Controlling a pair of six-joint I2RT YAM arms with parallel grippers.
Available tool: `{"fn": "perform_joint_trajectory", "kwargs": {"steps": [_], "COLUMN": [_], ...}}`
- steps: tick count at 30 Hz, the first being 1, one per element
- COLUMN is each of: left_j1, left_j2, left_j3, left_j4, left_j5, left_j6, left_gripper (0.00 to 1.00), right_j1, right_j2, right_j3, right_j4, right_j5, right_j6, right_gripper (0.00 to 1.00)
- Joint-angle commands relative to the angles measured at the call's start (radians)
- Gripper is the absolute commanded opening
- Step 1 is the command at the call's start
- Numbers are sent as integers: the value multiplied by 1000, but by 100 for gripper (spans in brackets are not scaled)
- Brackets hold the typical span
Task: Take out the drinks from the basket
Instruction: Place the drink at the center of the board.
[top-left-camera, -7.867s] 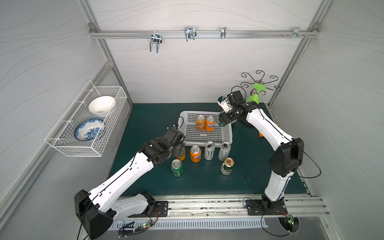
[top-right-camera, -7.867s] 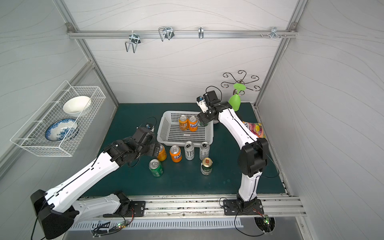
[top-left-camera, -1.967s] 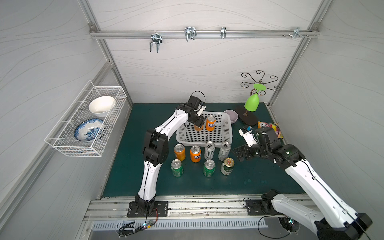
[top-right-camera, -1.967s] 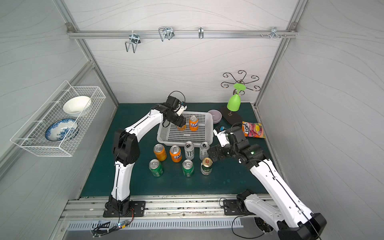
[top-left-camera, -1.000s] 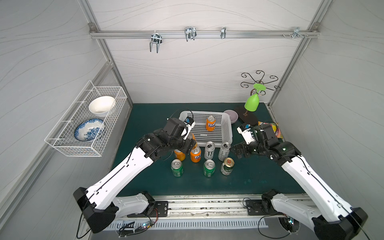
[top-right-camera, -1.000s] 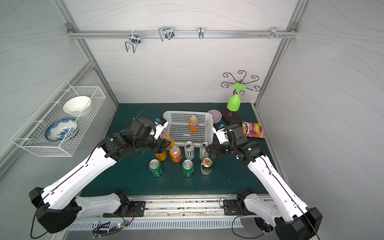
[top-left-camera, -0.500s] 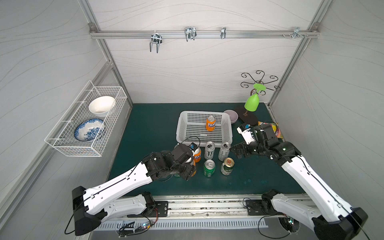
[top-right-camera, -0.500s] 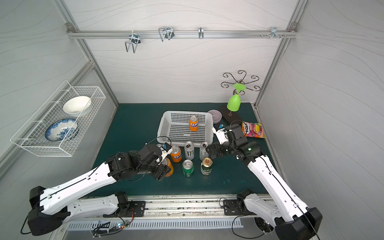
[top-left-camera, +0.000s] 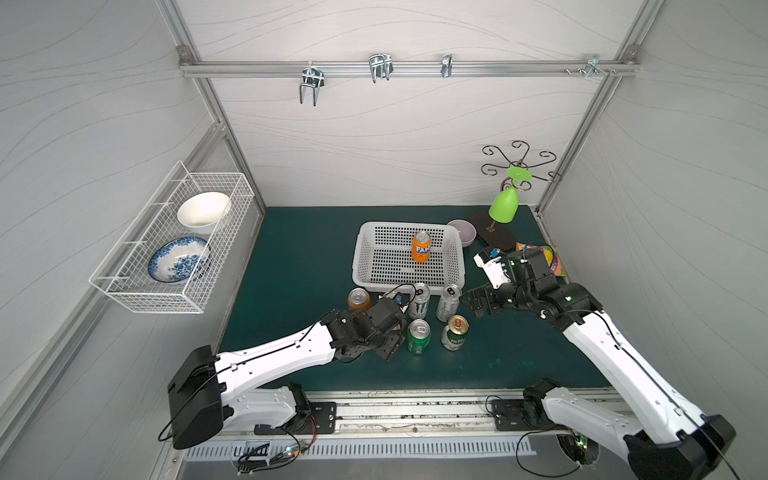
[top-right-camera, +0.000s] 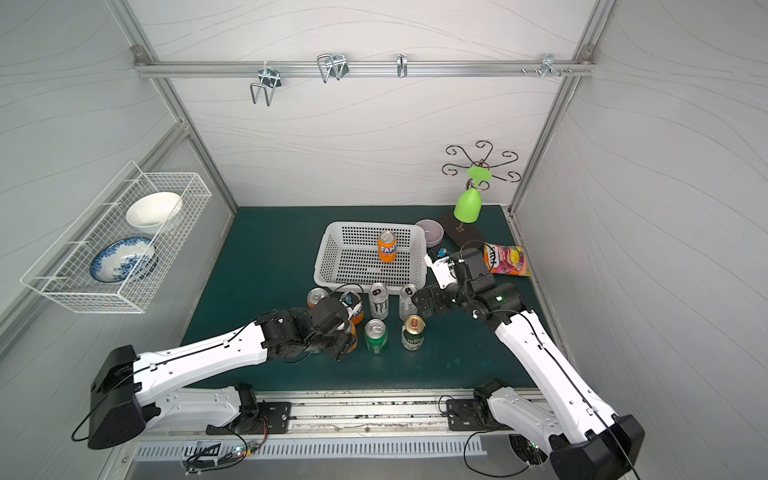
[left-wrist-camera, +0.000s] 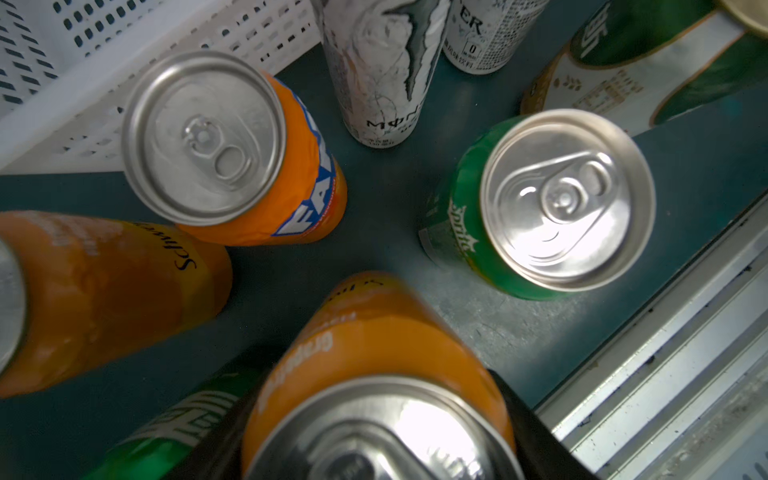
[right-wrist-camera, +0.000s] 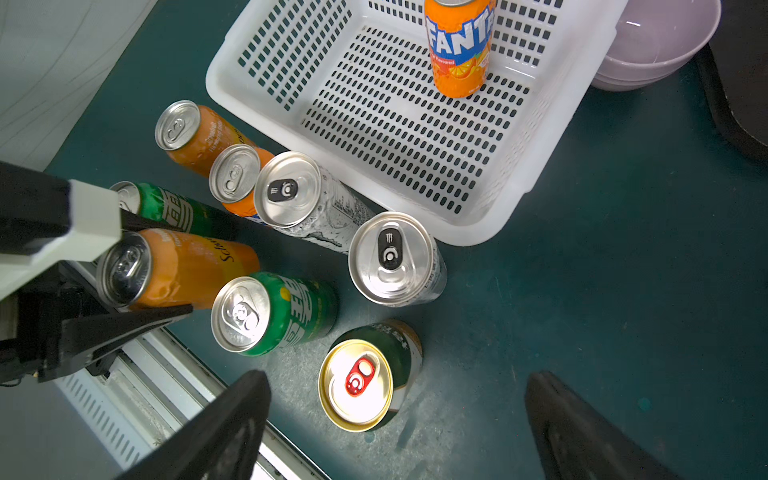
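The white basket (top-left-camera: 360, 272) (right-wrist-camera: 478, 232) holds one upright orange Fanta can (top-left-camera: 421, 247) (top-right-camera: 387, 247) (right-wrist-camera: 459, 45). Several drinks stand on the mat in front of it: two white Monster cans (top-left-camera: 419, 298) (top-left-camera: 449, 301), a green can (top-left-camera: 418, 336), a gold-topped can (top-left-camera: 455, 332) and orange cans (top-left-camera: 358, 298) (top-right-camera: 353, 305). My left gripper (top-right-camera: 347, 338) (left-wrist-camera: 374, 440) is shut on an orange can (left-wrist-camera: 374, 357) (right-wrist-camera: 178, 270), low beside the green can. My right gripper (top-left-camera: 473, 301) (right-wrist-camera: 395, 419) hangs open over the gold-topped can (right-wrist-camera: 357, 384), holding nothing.
A purple bowl (top-left-camera: 466, 230) and a green glass on a dark stand (top-left-camera: 503, 205) sit to the right of the basket. A candy bag (top-right-camera: 507, 259) lies at the right wall. A wire rack (top-left-camera: 166, 237) hangs on the left wall. The metal rail (top-left-camera: 395, 411) borders the mat's front.
My left arm has carried the orange can out of the basket and down to the front row of cans. The right arm has moved away from the basket and opened.
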Motion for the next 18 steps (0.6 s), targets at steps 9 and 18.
{"fn": "perform_joint_trajectory", "kwargs": {"steps": [9, 18], "left_j1": [-4, -4], "left_j2": [59, 72], "left_j3": [-19, -46], "left_j4": [157, 162], "left_j5": [-49, -68], "left_j6": [-18, -28], "left_gripper": [67, 74], "right_j1": [-6, -6], "right_j2": [34, 100], "right_j3": [17, 43], "right_j4": [18, 44], "right_j5": [-4, 4], "right_j6": [-9, -15], "right_gripper": [99, 99]}}
